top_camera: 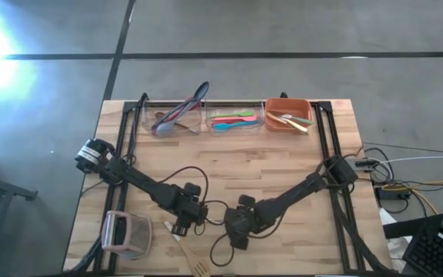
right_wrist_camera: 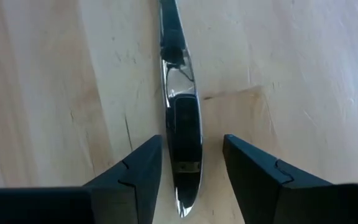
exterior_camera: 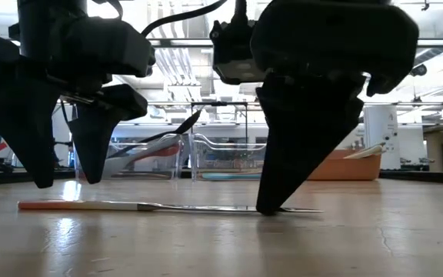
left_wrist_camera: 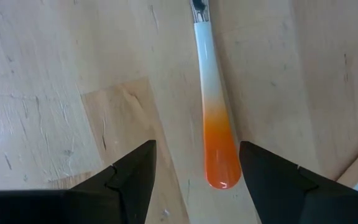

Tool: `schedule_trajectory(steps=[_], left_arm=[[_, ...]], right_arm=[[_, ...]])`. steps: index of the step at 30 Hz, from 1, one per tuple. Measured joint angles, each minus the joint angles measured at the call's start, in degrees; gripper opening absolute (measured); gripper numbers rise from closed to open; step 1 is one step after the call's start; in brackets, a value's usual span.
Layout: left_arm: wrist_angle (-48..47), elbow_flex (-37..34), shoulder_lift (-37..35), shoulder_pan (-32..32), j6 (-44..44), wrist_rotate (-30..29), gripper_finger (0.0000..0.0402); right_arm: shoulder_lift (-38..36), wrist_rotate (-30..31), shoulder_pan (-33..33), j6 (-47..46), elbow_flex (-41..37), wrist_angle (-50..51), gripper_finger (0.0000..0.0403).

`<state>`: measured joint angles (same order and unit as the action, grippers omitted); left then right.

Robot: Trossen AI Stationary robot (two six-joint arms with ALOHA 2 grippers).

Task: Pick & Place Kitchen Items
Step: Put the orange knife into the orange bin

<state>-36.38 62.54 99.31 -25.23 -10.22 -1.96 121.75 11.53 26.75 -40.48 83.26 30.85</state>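
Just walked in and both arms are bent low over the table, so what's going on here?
Both arms are working on one utensil lying flat near the table's front edge: orange-and-white handle, shiny metal end. The left gripper is open, straddling the handle end without touching it. The right gripper straddles the metal end, fingertips down at the table, with its jaws a little apart beside the metal. The utensil is not lifted. Along the far edge, two clear bins and an orange bin already hold other utensils.

No readable text, labels, numbers visible; background signs perhaps too blurred.
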Motion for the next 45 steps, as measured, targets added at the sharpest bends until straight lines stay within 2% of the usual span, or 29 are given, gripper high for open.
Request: schedule_trajectory(steps=[7,14,19,31,37,45], left_arm=[[0.31,-0.76,0.02,0.00,-0.01,0.02,0.0232],[2.00,-2.48,0.04,0.00,-0.07,1.18,0.0232],[2.41,-3.47,0.04,0.00,-0.26,1.25,0.0232],[3.64,-3.72,0.07,0.00,-0.11,1.11,0.0232],[4.61,-3.72,0.07,0.00,0.00,1.07,0.0232],[4.72,-3.76,0.07,0.00,0.02,1.47,0.0232]], right_arm=[[1.02,-0.53,-0.14,1.43,0.09,-0.19,0.0173],[2.23,-0.85,-0.14,1.08,0.13,-0.22,0.0157],[2.34,-0.96,-0.18,1.43,0.04,-0.11,0.0129],[2.34,-3.31,-0.29,1.58,0.07,-0.81,0.0032],[2.34,-4.55,-0.27,1.73,0.02,-0.77,0.0010],[2.34,-4.42,-0.24,1.72,-0.02,-0.61,0.0008]])
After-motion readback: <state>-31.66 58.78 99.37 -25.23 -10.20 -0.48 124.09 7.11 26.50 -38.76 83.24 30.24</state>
